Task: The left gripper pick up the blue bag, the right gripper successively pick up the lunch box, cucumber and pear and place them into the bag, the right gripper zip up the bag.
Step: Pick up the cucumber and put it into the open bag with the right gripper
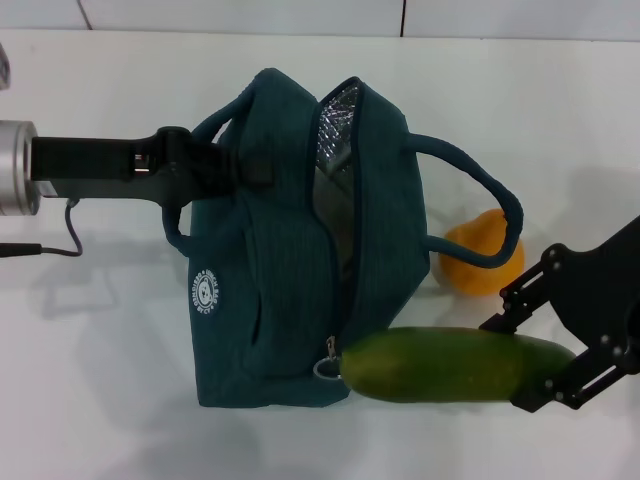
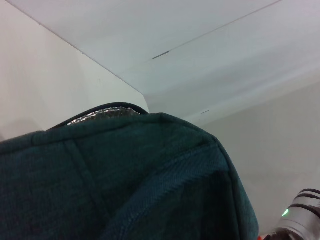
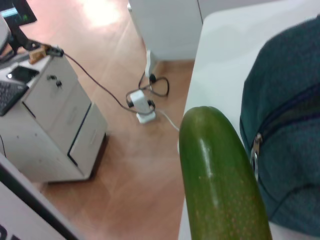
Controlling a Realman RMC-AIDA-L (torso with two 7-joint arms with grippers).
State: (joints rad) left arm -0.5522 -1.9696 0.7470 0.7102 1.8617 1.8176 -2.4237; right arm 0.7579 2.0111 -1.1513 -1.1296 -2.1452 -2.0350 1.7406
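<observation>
The blue bag (image 1: 290, 280) stands in the middle of the white table, its top open and the silver foil lining (image 1: 335, 150) showing. My left gripper (image 1: 245, 168) reaches in from the left and is shut on the bag's upper left side by its handle. The bag's fabric fills the lower part of the left wrist view (image 2: 125, 180). My right gripper (image 1: 532, 348) at the lower right is shut on the cucumber (image 1: 450, 365) and holds it level, its tip by the bag's ring zipper pull (image 1: 327, 362). The cucumber (image 3: 220, 175) and the bag (image 3: 290, 130) also show in the right wrist view. The pear (image 1: 485, 265) lies right of the bag. The lunch box is hidden.
The bag's right loop handle (image 1: 480, 190) arches over the pear. A black cable (image 1: 55, 245) hangs from my left arm at the far left. Off the table's edge, the right wrist view shows a wooden floor with a grey cabinet (image 3: 55, 125) and cables.
</observation>
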